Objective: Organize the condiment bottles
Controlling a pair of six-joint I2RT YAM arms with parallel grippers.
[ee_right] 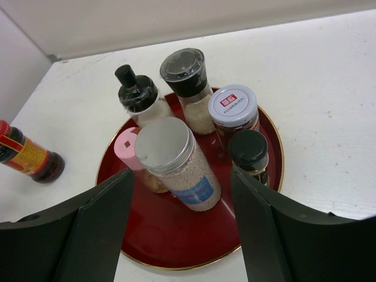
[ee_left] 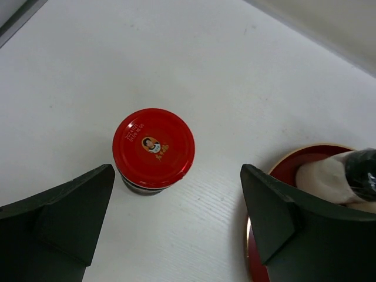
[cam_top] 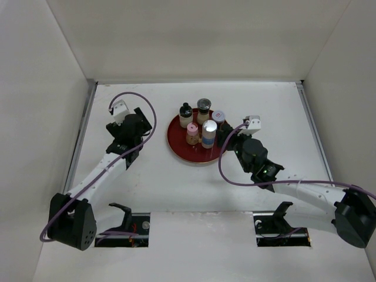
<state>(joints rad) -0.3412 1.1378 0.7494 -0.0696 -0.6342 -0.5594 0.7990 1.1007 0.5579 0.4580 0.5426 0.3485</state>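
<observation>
Well, the left gripper (ee_left: 176, 174) hangs with its jaws wide apart and nothing in them. Right in front of it stands the red-capped jar (ee_left: 153, 148), upright on the white table (ee_left: 194, 53), sitting in the gap between the fingertips and much nearer the finger on the left of the wrist view. From here I cannot tell whether that finger touches it. Further off to that gripper's right lies the rim of the red tray (ee_left: 308, 151), with the shoulder of the black-capped white bottle (ee_left: 329, 176) showing over it.

The right gripper (ee_right: 181, 176) is spread open too, gripping nothing, and it looks down at the tray from just off its near edge. Closest ahead of it, lined up with the gap between the fingers, stands the tall silver-capped bottle (ee_right: 176, 161). The pink-capped shaker (ee_right: 130, 154) is tucked against that bottle toward the finger on the left of the view, and a small black-capped dark jar (ee_right: 249, 154) stands just off the other fingertip. Beyond that come a jar with a white lid and red label (ee_right: 233, 107), then the dark-topped grinder (ee_right: 188, 82) and the black-capped white bottle at the tray's far side. All six stand upright on the tray, bunched close together. The red-capped jar shows well out to the left of this gripper, off the tray.
</observation>
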